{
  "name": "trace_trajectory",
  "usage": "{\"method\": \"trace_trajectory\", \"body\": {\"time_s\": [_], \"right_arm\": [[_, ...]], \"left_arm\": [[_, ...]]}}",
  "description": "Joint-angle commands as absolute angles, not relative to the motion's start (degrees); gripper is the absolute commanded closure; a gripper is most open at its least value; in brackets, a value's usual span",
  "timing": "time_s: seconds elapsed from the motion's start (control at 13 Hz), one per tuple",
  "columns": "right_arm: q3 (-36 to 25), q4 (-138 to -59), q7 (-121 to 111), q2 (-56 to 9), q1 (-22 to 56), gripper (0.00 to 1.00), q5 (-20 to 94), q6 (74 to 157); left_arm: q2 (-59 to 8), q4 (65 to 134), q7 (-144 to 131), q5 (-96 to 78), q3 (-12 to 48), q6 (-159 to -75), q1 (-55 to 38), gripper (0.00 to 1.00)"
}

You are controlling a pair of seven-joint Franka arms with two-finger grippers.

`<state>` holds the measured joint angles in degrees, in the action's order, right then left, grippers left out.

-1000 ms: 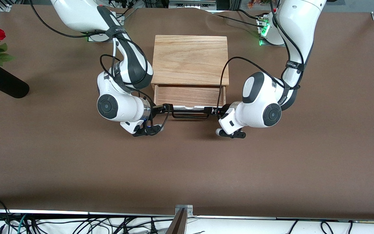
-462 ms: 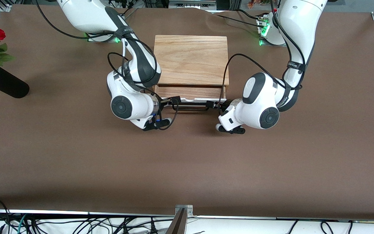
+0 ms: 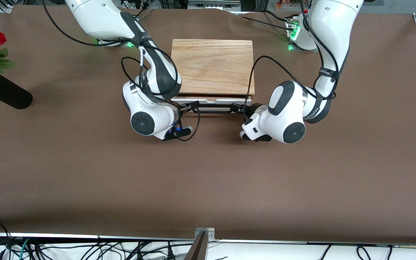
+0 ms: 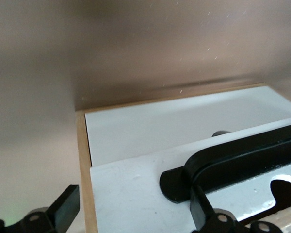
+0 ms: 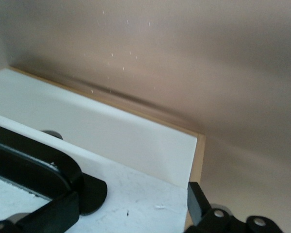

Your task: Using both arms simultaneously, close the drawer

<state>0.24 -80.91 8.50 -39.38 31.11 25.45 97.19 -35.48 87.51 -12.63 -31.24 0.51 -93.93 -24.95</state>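
Since a second ago the drawer [image 3: 211,101] has slid almost fully into the oak box [image 3: 213,65]; only its white front and a thin wooden strip show. Nearest the front camera, both wrists hang low over the brown tabletop [image 3: 208,180]. The right gripper [image 3: 189,106] and left gripper [image 3: 237,107] sit at the ends of the black handle [image 3: 213,111], jaws spread wide, straddling the drawer's front corners.

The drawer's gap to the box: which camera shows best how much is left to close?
The front view: the drawer shows only a thin strip of white panel past the box, between the left gripper and right gripper. Both wrist views show only panel corners and handle ends, not the gap.
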Motion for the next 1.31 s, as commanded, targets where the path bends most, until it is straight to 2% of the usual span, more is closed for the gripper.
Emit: {"method": "trace_trajectory", "body": {"time_s": [0.0, 0.38, 0.69, 0.92, 1.23], "right_arm": [[0.2, -81.0, 8.5, -39.1, 31.3, 0.0, 25.8, 93.1], [0.2, -81.0, 8.3, -39.2, 31.3, 0.0, 25.8, 88.6], [0.1, -79.2, 8.5, -39.2, 31.2, 0.0, 25.6, 89.8], [-0.6, -72.6, 8.6, -39.2, 30.1, 0.0, 25.3, 90.2], [-3.9, -66.0, 7.6, -38.8, 29.1, 0.0, 20.6, 91.2]], "left_arm": [[-32.1, 91.0, -17.0, -26.6, 3.9, -91.5, -24.6, 0.0], [-32.0, 89.8, -21.2, -25.5, 5.7, -91.3, -23.2, 0.0], [-31.7, 83.8, -21.1, -26.7, 2.7, -93.7, -19.4, 0.0], [-25.6, 83.4, -18.8, -22.7, 0.6, -93.7, -18.6, 0.0], [-13.4, 85.2, -18.1, -11.5, -1.0, -93.2, -16.8, 0.0]]}}
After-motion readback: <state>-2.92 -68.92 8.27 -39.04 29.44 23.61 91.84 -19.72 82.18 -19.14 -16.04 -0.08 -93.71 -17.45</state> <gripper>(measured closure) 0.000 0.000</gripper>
